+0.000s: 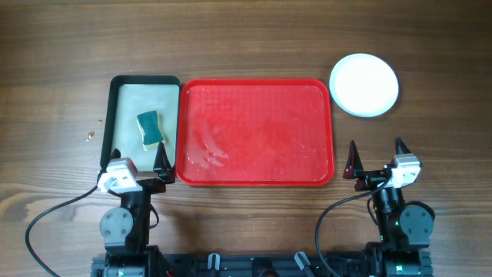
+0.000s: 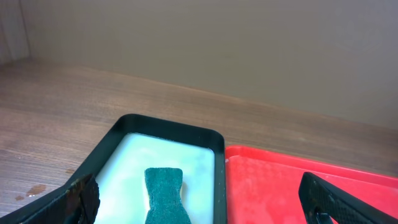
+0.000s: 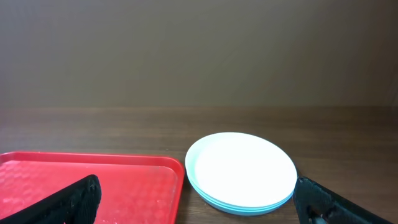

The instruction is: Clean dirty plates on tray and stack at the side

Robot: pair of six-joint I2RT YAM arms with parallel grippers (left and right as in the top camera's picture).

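The red tray (image 1: 255, 132) lies mid-table with nothing on it, its surface wet and streaked; it also shows as the tray (image 2: 292, 180) and the tray (image 3: 124, 180) in the wrist views. The plates (image 1: 364, 85) sit stacked on the table off the tray's far right corner. A white plate tops the stack of plates (image 3: 241, 171), with two turquoise rims showing under it. My left gripper (image 1: 139, 158) hovers open at the near end of the black tray, holding nothing. My right gripper (image 1: 375, 152) stands open and holds nothing, near the tray's near right corner, with the stack ahead of it.
A black-rimmed tray (image 1: 117, 115) with a pale wet inside lies against the red tray's left side. A green sponge (image 1: 151, 128) lies in it, seen ahead of the left jaws as the sponge (image 2: 165, 193). A few drops (image 1: 91, 136) mark the wood left of it.
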